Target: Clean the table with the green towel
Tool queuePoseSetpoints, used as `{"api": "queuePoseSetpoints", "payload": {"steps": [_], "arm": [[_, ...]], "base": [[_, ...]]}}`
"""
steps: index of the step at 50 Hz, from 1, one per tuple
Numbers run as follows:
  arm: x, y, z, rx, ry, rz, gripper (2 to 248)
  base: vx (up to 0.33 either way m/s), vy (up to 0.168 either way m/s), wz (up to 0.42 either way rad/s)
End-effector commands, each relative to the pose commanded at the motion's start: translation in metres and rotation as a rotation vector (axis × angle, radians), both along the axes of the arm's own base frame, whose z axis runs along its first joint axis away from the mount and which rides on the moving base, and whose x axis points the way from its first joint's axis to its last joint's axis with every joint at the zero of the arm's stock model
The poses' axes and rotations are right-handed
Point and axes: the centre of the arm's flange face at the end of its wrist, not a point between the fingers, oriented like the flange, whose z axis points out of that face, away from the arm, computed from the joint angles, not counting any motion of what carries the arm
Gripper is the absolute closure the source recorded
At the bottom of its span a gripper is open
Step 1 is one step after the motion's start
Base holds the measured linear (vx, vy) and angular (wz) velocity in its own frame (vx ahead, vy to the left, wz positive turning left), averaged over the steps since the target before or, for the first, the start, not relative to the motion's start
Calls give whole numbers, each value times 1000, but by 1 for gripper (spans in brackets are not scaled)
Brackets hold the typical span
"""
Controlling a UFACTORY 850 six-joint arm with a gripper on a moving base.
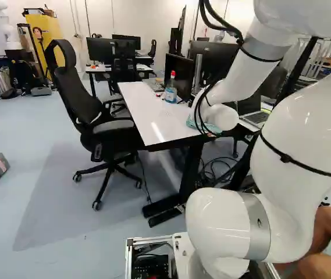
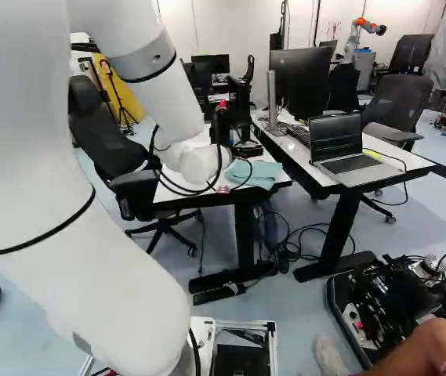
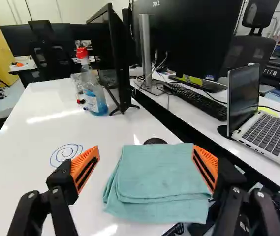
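Wrist view has the jaws (image 3: 146, 149) released, their two fingers standing wide apart with the orange pads (image 3: 85, 168) showing. The green towel (image 3: 154, 169) lies folded on the white tabletop (image 3: 31, 167), between and ahead of the fingers; one pad overlaps the towel's edge in this view, but whether they touch I cannot tell. Both base views place the towel at the end of the tabletop nearest the base, partly behind the arm (image 2: 140, 74), which reaches out over that end.

On the tabletop near the other finger is a blue spiral mark (image 3: 67, 152), apart from the towel. Farther along stands an upright clear bottle (image 3: 94, 96) with a red cap and blue on its lower part, small red bits just beside it. A thin black monitor (image 3: 114, 59) stands next to the bottle, and a round black thing (image 3: 155, 140) sits just past the towel's far edge, partly hidden by it.

Across a dark gap, a second white table (image 3: 258, 164) carries a larger monitor (image 3: 184, 37), a black keyboard (image 3: 199, 102) and an open laptop (image 3: 265, 132). In the left base view a black office chair (image 1: 75, 96) stands on wheels at the tabletop's left side
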Motion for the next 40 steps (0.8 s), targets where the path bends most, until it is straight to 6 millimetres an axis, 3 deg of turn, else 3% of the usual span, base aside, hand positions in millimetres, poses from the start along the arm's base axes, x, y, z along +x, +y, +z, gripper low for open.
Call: {"api": "queuePoseSetpoints", "payload": {"steps": [40], "arm": [[67,-43,-10,22,72,-46,3]], "base": [[0,0,0]]}}
